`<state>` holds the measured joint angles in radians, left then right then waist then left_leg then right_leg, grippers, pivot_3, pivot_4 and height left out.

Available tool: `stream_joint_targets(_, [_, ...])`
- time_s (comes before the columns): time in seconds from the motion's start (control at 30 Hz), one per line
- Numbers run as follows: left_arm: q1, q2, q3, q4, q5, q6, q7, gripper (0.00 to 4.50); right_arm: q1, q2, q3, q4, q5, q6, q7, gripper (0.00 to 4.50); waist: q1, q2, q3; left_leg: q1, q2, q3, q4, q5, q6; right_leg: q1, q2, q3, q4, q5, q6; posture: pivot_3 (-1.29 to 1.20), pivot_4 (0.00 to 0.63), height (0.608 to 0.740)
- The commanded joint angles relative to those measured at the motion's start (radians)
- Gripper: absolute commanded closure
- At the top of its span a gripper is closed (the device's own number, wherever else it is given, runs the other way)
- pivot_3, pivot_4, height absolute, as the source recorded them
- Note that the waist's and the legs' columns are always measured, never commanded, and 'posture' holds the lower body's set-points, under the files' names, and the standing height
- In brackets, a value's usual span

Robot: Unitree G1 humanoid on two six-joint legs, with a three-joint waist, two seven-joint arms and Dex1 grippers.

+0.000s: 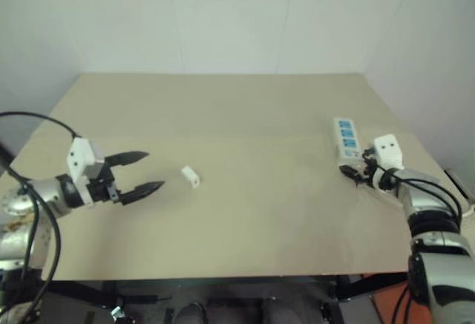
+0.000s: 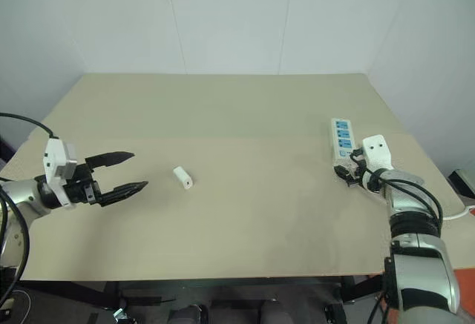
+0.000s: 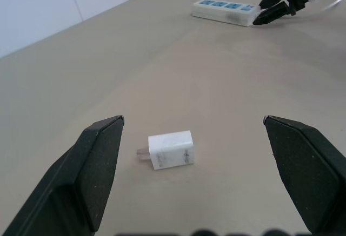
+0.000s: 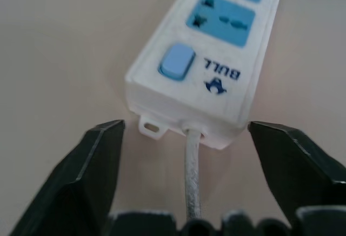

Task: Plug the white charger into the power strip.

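Note:
The white charger (image 1: 191, 177) lies on its side on the tan table, left of centre, with its prongs showing at one end (image 3: 170, 149). My left gripper (image 1: 152, 170) hovers open just to its left, pointing at it, a short gap away. The power strip (image 1: 345, 137), a white bar with blue outlet faces, lies near the table's right edge. My right gripper (image 1: 355, 172) is open at the strip's near, cord end. In the right wrist view its fingers (image 4: 97, 160) stand apart on either side of that end (image 4: 216, 58), and the thin cord (image 4: 192, 166) runs between them.
The tan table (image 1: 223, 265) stretches between the charger and the strip with nothing on it. A white wall (image 1: 237, 20) stands behind the table's far edge. The strip sits close to the right edge. Black cables hang from both arms.

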<state>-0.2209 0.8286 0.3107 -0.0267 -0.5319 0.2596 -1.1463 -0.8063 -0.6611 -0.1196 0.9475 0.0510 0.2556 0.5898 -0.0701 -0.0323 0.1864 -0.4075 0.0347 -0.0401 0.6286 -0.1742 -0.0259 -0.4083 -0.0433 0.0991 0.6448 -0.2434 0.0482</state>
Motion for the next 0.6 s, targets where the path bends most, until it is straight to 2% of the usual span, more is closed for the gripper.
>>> stream_joint_targets(0.03, [0.012, 0.013, 0.030, -0.038, 0.002, -0.026, 0.011, 0.00, -0.048, -0.004, 0.017, 0.051, -0.031, -0.022, -0.029, 1.63, -0.001, 0.000, 0.000, 0.000, 0.000, 0.000, 0.000, 0.000, 0.000, 0.000, 0.000, 0.000, 0.000, 0.000, 0.000, 0.00, 0.150, 0.740])
stream_joint_targets(0.3, [-0.007, 0.005, -0.009, -0.015, 0.032, -0.045, 0.011, 0.00, -0.062, 0.008, 0.043, 0.060, -0.048, -0.038, -0.020, 4.42, -0.003, 0.000, 0.000, 0.002, 0.000, 0.000, 0.001, 0.000, 0.000, 0.001, 0.000, 0.000, 0.002, 0.000, 0.001, 0.00, 0.150, 0.740])
stream_joint_targets(0.43, [-0.031, 0.010, -0.032, 0.018, 0.042, -0.055, -0.007, 0.00, -0.013, 0.018, 0.078, -0.035, -0.054, -0.135, 0.058, 4.47, -0.003, 0.000, 0.000, 0.002, 0.000, 0.000, 0.001, 0.000, 0.000, 0.001, 0.000, 0.000, 0.001, 0.000, 0.002, 0.00, 0.150, 0.740])
stream_joint_targets(0.6, [-0.053, 0.003, -0.053, 0.037, 0.042, -0.062, -0.025, 0.00, 0.083, 0.034, 0.149, -0.219, -0.075, -0.348, 0.150, 4.47, -0.022, 0.000, 0.000, 0.002, 0.000, 0.000, 0.000, 0.000, 0.000, 0.001, 0.001, 0.000, 0.001, 0.000, 0.002, 0.00, 0.150, 0.740])
